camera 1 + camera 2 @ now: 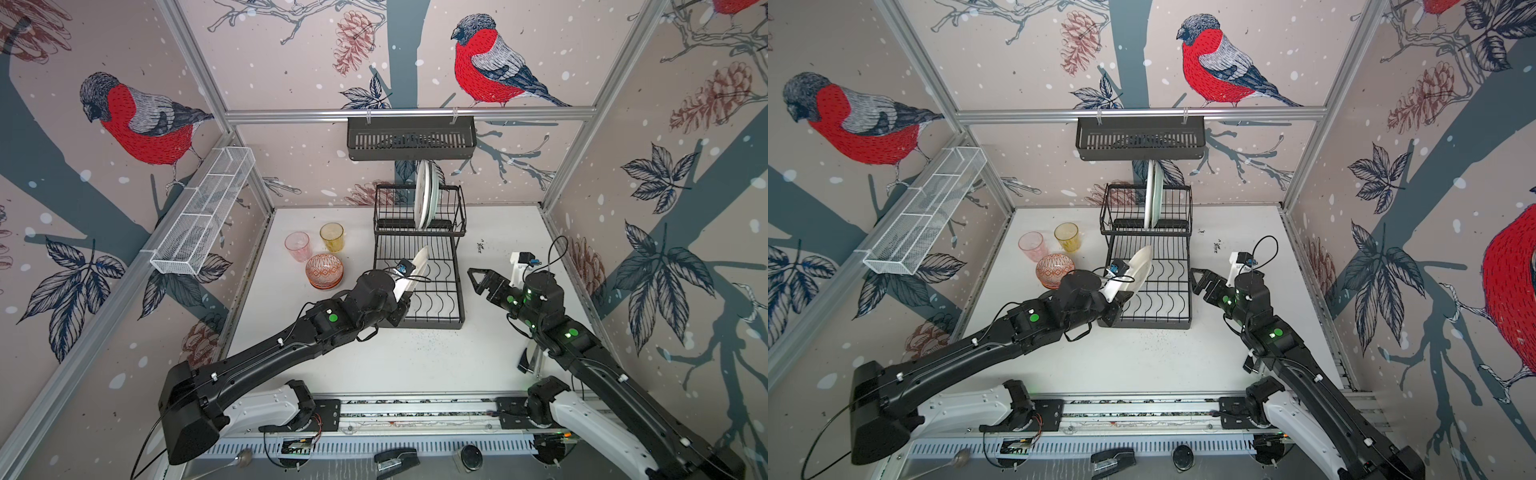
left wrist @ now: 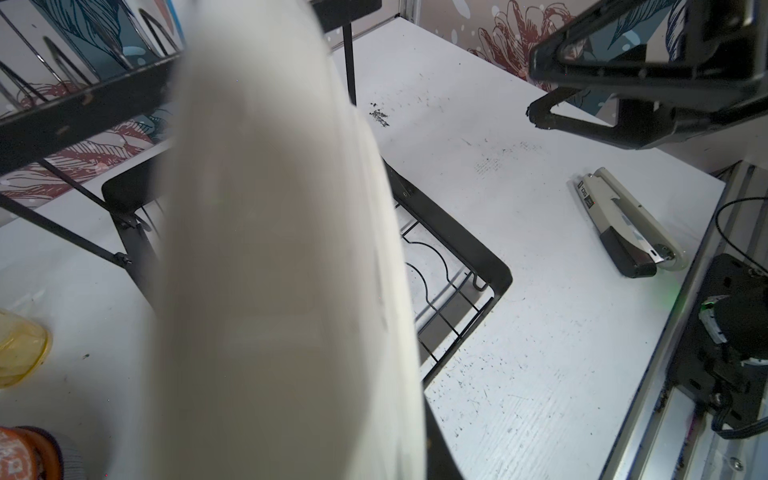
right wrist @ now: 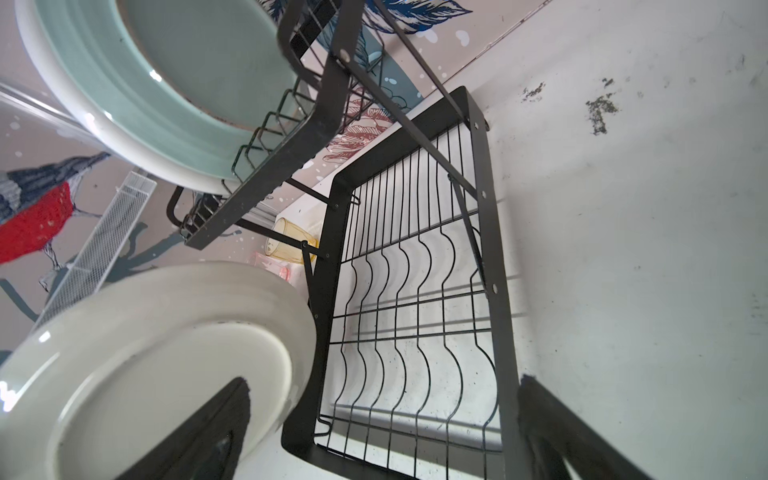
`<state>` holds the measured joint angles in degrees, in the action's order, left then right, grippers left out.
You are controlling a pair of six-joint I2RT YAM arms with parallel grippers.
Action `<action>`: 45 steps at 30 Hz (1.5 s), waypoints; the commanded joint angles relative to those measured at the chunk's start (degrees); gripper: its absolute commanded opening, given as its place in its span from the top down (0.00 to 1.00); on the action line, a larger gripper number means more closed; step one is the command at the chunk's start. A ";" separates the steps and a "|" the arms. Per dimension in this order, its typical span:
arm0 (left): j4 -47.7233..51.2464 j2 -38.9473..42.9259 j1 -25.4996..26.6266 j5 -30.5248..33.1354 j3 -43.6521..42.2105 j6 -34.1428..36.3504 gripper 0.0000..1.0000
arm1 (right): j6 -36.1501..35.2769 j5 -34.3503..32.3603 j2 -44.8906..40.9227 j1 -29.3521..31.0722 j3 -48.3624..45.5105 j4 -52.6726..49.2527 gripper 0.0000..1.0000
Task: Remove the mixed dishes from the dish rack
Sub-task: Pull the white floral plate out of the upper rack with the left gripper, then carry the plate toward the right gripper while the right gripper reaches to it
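Left gripper was clamped narrow on the rim of cream plate. Plate was held on edge, tilted, over left side of rack's lower tray. Contact with wires: could not tell. Right gripper had jaws spread wide, empty, hovering just right of lower tray. Two plates, mint and cream, stood upright in upper basket. Pink tumbler, amber tumbler and bowl stood close together on table, left of rack.

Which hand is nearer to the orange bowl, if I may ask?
Left. The left hand, holding a cream plate at the left edge of the dish rack, is beside the orange bowl; the right hand sits beyond the rack.
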<state>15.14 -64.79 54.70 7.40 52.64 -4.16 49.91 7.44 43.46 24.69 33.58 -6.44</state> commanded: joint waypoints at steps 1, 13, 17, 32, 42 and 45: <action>-11.03 -0.85 1.02 1.71 -0.14 2.47 1.00 | 3.88 4.35 -0.03 -1.27 0.26 1.57 0.00; -17.92 -9.10 6.29 7.42 1.06 7.75 1.00 | 7.00 5.79 -0.55 -3.33 2.01 2.05 0.01; -20.59 -12.24 9.98 12.91 1.32 11.32 1.00 | 7.69 5.83 -1.27 -3.94 2.19 1.69 0.00; -24.65 -22.98 15.44 20.29 7.29 21.49 1.00 | 9.76 10.82 -2.58 -6.33 1.41 0.49 0.00; -31.27 -30.99 18.85 33.56 10.36 30.26 1.00 | 9.90 13.51 -1.57 -8.07 1.35 -0.60 0.00; -32.35 -33.16 19.14 34.00 12.11 32.01 1.00 | 9.50 14.93 -0.26 -8.58 1.31 -1.87 0.01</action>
<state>-7.81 -96.99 73.67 36.34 63.07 24.36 59.79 20.32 42.48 16.43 35.03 -7.57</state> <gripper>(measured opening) 0.176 0.997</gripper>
